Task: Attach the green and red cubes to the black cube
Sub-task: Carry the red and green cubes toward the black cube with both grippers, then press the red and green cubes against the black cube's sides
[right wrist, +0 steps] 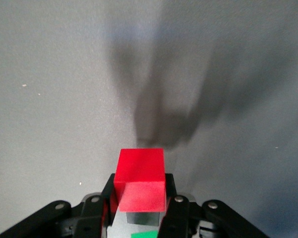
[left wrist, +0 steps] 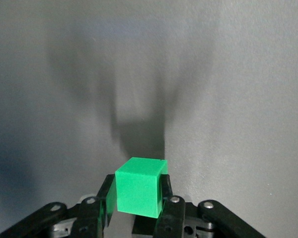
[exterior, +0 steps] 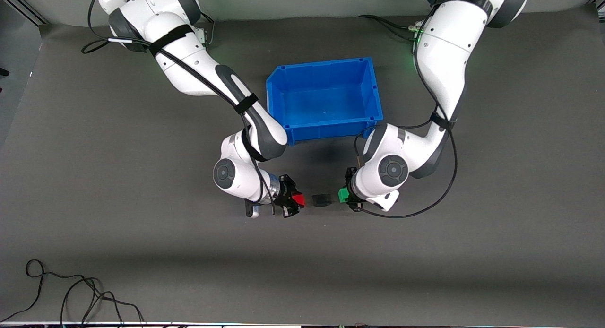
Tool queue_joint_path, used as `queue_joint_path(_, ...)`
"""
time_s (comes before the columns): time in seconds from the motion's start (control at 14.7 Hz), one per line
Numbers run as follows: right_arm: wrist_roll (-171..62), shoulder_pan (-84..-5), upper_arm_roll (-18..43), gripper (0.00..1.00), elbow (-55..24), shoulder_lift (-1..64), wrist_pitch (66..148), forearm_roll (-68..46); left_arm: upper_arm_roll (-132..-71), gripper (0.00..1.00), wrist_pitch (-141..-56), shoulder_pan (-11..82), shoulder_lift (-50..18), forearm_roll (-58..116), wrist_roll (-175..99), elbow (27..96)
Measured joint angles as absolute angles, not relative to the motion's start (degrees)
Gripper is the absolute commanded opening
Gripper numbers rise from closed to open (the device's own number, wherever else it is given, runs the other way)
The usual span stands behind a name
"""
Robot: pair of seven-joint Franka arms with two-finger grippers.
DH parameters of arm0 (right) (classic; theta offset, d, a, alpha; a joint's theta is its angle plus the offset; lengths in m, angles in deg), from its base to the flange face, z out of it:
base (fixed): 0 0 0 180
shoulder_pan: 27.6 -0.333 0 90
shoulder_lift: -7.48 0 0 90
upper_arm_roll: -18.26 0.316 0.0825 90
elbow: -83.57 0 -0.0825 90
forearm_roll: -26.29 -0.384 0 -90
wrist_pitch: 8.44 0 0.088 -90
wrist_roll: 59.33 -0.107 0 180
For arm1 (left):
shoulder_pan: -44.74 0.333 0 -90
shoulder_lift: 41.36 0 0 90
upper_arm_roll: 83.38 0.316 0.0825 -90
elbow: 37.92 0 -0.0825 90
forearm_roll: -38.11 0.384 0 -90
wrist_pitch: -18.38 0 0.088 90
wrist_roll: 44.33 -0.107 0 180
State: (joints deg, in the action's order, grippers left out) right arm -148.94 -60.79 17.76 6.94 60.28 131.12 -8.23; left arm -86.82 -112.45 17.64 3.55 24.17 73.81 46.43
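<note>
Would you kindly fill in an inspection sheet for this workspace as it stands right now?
Surface: grey mat covering the table, shadowed near the front camera.
Job's things: red cube and green cube each held in a gripper, either side of the black cube on the mat; small gaps remain.
Clutter: blue bin, nothing seen inside, farther from the front camera than the cubes.
Grippers: right gripper shut on the red cube; left gripper shut on the green cube.
Cables: loose black cable on the mat's edge nearest the front camera; harness cables strapped along both arms.
Surroundings: nothing seen.
</note>
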Motion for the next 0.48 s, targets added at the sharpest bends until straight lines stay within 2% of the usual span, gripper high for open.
queue_joint_path(0.34,-148.85,-62.04,17.76,0.24,10.68,63.74,132.22,-8.23,-86.82,0.00,-115.35,17.10,5.08,24.09,73.99,44.69)
queue_joint_path(0.48,-148.84,-62.43,17.76,0.24,11.67,64.71,133.20,-8.23,-86.82,0.03,-116.32,16.90,5.49,24.07,73.99,44.65)
